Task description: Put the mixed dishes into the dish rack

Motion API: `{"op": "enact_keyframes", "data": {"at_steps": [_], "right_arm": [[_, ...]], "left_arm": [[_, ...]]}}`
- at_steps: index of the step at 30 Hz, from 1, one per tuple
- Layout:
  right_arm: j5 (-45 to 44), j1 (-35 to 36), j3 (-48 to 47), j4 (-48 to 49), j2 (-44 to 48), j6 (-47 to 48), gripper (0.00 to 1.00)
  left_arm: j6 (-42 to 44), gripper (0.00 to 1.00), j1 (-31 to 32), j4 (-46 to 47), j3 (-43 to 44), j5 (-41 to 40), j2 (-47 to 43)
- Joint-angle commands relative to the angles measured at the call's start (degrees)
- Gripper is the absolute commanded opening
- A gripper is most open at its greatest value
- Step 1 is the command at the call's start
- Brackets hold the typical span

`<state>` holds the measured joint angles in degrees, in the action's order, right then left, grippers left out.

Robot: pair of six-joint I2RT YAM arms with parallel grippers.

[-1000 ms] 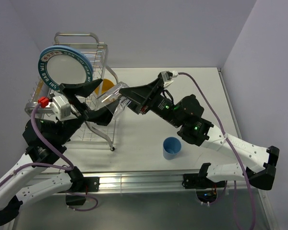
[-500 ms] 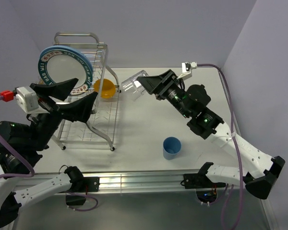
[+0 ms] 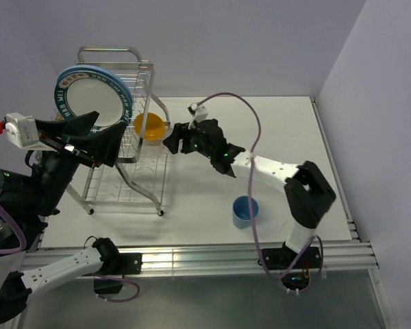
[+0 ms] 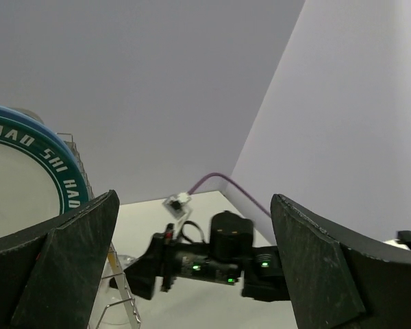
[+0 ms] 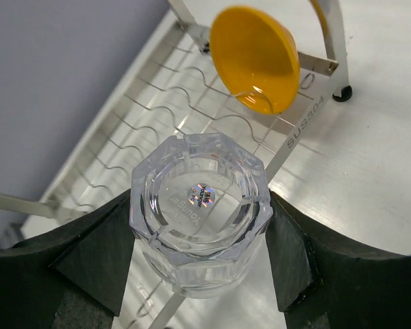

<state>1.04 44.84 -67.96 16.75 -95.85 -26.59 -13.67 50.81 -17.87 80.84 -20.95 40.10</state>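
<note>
Right claw [image 5: 198, 236] is clamped on the small clear glass [image 5: 200, 205], one black finger on each side of its faceted wall, the base facing my wrist camera. The glass is over the wavy wire floor of the dish rack [image 5: 157, 116], at its lower tier; I cannot tell whether it touches the wire. Just beyond it, the orange-yellow bowl [image 5: 255, 58] stands on edge in the rack, propped against a wire near the frame's foot. Up on the top view, the white plate with the teal lettered rim [image 3: 89, 99] stands upright in the rack, a light-blue plate [image 3: 89, 67] edge showing right behind it. The small blue cup [image 3: 245, 211] sits upright on the table [image 3: 294, 137], well apart from the rack. Left claw [image 3: 108, 122] is spread wide, holding nothing, beside the plates.
</note>
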Motion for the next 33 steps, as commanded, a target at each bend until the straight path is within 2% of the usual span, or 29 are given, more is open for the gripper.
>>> {"op": "enact_keyframes", "data": {"at_steps": [1,4,18,26,33], "right_arm": [[3.8,0.2,-9.4,8.9,-5.6,6.4,0.0],[5.5,0.2,-13.3,9.0,-10.7,8.5,0.0],[9.2,1.3,-22.8,6.6,-22.0,16.1,0.0],[7.5,2.6,-27.7,8.6,-28.4,17.8,0.0],[3.1,4.6,-35.3,2.1,-33.3,21.7,0.0]], "left_arm": [[-0.9,0.99,0.1,-0.7,2.3,-1.1,0.8],[0.0,0.99,0.1,-0.5,2.0,-1.3,1.3],[0.8,0.99,0.1,3.0,-2.7,1.0,0.8],[0.8,0.99,0.2,3.1,-3.3,1.5,-1.2],[1.2,0.99,0.2,2.3,-3.7,0.8,-3.4]]}}
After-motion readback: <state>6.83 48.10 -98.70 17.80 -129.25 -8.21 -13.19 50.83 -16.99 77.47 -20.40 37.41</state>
